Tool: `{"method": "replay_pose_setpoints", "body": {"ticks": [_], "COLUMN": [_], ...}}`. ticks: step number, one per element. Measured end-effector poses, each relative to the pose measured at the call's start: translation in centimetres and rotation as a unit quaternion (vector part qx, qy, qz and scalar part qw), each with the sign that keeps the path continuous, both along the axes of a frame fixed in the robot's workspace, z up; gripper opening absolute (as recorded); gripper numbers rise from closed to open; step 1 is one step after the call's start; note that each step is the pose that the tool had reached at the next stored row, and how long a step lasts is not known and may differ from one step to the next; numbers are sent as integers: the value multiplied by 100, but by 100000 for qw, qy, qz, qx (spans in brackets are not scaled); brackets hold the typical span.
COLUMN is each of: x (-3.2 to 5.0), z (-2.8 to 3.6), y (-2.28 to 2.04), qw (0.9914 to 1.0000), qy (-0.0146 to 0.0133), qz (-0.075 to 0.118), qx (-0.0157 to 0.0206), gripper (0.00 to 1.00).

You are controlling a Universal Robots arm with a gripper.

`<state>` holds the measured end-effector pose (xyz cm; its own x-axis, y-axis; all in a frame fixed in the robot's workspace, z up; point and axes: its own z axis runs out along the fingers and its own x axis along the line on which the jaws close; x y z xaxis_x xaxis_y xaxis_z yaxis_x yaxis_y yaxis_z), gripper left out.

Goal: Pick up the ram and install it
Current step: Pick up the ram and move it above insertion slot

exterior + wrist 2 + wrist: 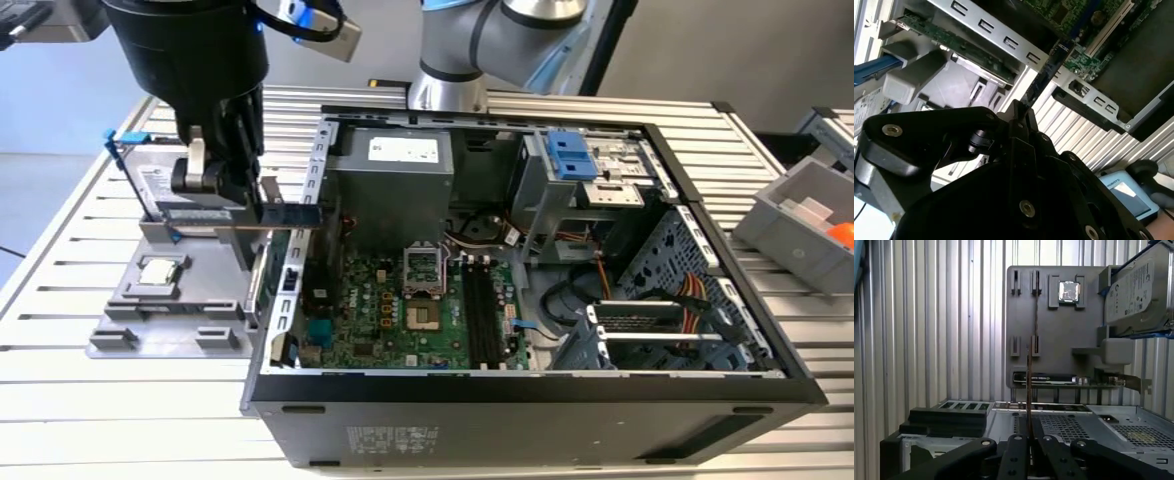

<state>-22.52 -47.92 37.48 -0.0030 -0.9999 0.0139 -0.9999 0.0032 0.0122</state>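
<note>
The gripper (1029, 429) is clenched on the ram (1029, 385), which both wrist views show edge-on as a thin stick pinched low down between the two fingers (1015, 450), its free length pointing away from the palm. In the exterior view the gripper (248, 214) hangs at about nine o'clock of the open computer case (534, 385), and the ram (295, 212) lies level, its bluish end reaching over the case's side wall. Just beyond, at the gripper's seven o'clock, the grey holder (140, 315) sits on the slatted worktop (80, 400) with a small square chip (160, 270) in it and a hard drive (167, 182) standing at its far end (the holder's long narrow groove looks empty in the first wrist view). Farther off, around four o'clock from the gripper, the black slots (481, 310) run along the green motherboard (394, 315). I judge the pick-up done and the carry in hand; installing calls for setting the stick's long edge parallel over one slot, then a straight, even press.
</note>
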Motion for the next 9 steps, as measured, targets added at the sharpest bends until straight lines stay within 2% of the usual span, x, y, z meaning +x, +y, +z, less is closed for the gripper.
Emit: {"method": "replay_pose_setpoints", "body": {"ticks": [9], "x": [154], "z": [1], "y": [9], "qw": [100000], "qy": [147], "qz": [-2], "qx": [-10], "gripper": [0]}}
